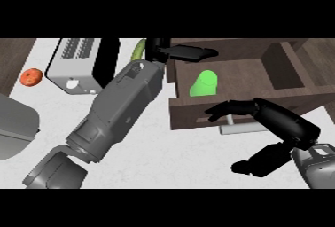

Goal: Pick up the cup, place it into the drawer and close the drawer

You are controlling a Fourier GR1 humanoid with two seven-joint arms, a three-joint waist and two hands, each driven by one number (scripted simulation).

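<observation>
A: Right robot hand [245, 108], fingers bent, touches the drawer [196, 117] front beside its handle; left robot hand [186, 52] stretches flat above the drawer.

B: One green cup [205, 84] lies inside, between both hands.

One green cup [207, 84], one open drawer [196, 116], one toaster [82, 64], one orange fruit [32, 77].

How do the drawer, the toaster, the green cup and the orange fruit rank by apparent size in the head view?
1. Drawer, widest by far.
2. Toaster, though the left arm partly covers it.
3. Green cup, lying in the drawer.
4. Orange fruit, at the far left.
The right hand is at the drawer front.
</observation>
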